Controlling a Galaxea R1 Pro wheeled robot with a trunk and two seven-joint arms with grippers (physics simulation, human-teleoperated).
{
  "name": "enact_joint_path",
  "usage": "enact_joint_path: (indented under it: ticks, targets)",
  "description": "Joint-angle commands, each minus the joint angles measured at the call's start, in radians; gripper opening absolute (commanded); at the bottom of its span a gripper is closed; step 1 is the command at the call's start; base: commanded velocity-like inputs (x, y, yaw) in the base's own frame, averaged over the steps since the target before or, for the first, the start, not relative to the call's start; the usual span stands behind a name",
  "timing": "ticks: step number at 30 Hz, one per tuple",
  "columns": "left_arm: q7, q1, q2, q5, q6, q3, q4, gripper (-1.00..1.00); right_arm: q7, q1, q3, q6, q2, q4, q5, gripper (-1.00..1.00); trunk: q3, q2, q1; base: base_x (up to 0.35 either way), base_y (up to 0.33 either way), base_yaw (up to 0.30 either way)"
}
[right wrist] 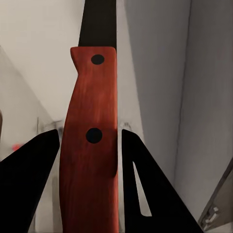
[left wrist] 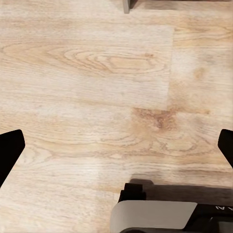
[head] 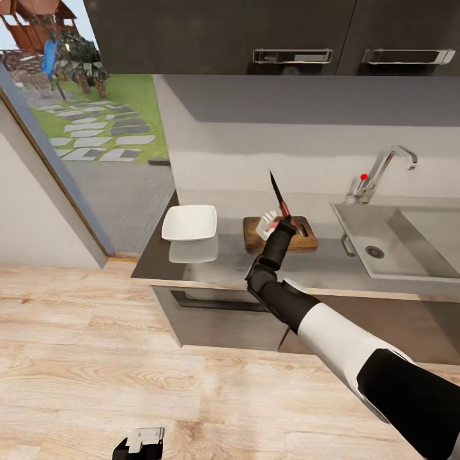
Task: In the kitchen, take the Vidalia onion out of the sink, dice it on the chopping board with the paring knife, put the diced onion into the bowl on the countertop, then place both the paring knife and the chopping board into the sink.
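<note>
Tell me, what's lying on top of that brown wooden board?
On the chopping board nothing can be seen lying. The right gripper, holding the paring knife point-up, covers the board's middle, so anything there is hidden.

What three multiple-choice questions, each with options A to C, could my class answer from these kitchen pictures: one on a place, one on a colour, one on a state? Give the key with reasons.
1. Where is the shallow white square bowl?
A. In the steel sink
B. On the grey countertop, on the side of the brown wooden chopping board away from the sink
C. On the wooden floor

2. What colour is the handle of the paring knife?
A. Red
B. Blue
C. White

3. How is the knife held?
A. Lying flat on the board
B. Blade pointing up, handle gripped by the right gripper
C. Hanging from the tap

Key: 1 B, the head view shows the bowl on the countertop with the chopping board between it and the sink. 2 A, the right wrist view shows a red handle. 3 B, the blade rises above the gripper.
</note>
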Motion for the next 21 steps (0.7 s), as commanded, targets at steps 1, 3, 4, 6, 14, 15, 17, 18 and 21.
enact_joint_path:
  ticks: [1,3,4,6,14,15,17,18,21]
  targets:
    - [0.005,-0.002,0.0,-0.002,-0.006,-0.003,0.004,1.0,-0.003,-0.001,0.003,0.005,-0.001,0.006,0.0,-1.0,-0.001,-0.001,0.0,0.0,0.0,0.0]
    - [0.005,-0.002,0.0,-0.002,-0.006,-0.003,0.004,1.0,-0.002,-0.001,0.003,0.005,-0.002,0.013,-0.001,-1.0,-0.001,-0.001,0.0,0.0,0.0,0.0]
    - [0.005,-0.002,0.0,-0.002,-0.006,-0.003,0.004,1.0,-0.002,-0.002,0.004,0.005,-0.002,0.019,-0.001,-1.0,-0.001,-0.001,0.0,0.0,0.0,0.0]
    - [0.005,-0.002,-0.001,-0.002,-0.006,-0.003,0.004,1.0,-0.001,-0.001,0.004,0.005,-0.002,0.031,-0.001,-1.0,-0.001,-0.001,0.0,0.0,0.0,0.0]
    - [0.005,-0.002,-0.001,-0.002,-0.006,-0.003,0.004,1.0,0.011,-0.002,0.007,0.002,0.002,0.084,-0.004,-1.0,-0.001,-0.001,0.0,0.0,0.0,0.0]
    - [0.005,-0.002,-0.001,-0.002,-0.006,-0.003,0.004,1.0,0.013,-0.002,0.007,0.001,0.003,0.091,-0.004,-1.0,-0.001,-0.001,0.0,0.0,0.0,0.0]
    - [0.005,-0.002,-0.002,-0.002,-0.006,-0.003,0.004,1.0,0.014,-0.002,0.007,0.0,0.005,0.098,-0.004,-1.0,-0.001,-0.001,0.0,0.0,0.0,0.0]
    - [0.005,-0.002,-0.002,-0.002,-0.006,-0.003,0.004,1.0,0.015,-0.002,0.007,-0.001,0.005,0.1,-0.004,-1.0,-0.001,-0.001,0.0,0.0,0.0,0.0]
    - [0.005,-0.002,-0.002,-0.002,-0.006,-0.003,0.004,1.0,0.015,-0.002,0.007,-0.002,0.004,0.102,-0.003,-1.0,-0.001,-0.001,0.0,0.0,0.0,0.0]
